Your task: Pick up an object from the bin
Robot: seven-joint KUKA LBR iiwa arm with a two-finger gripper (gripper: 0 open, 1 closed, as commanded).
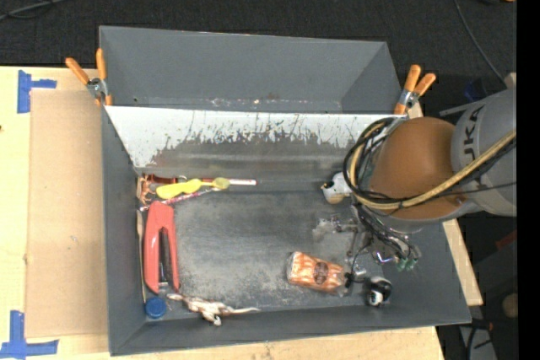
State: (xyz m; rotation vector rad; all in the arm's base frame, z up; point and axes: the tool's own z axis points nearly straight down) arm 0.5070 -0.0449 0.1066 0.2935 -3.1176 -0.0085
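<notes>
The gripper (369, 255) hangs low over the bin floor, under the round orange cover and the loops of cable on the wrist. The cables and the dark mechanism hide its end, so it cannot be told if it is wide or narrow, and nothing can be seen held in it.

Just beside it, toward the left of the view, a small orange and white packet (316, 272) lies flat on the floor; if they touch cannot be told. Just below the gripper, close to the near wall, sits a small black and white round thing (377, 292). Above it and a little to the left lies a small white and yellow piece (335, 190).

Well apart, far to the left of the gripper, a red stapler (159, 249) lies along the left wall of the grey metal bin (245, 80). A yellow spoon-like thing (190, 188) is above the stapler, a blue cap (154, 308) is at its lower end, and a thin beige figure (211, 310) lies beside the cap.
</notes>
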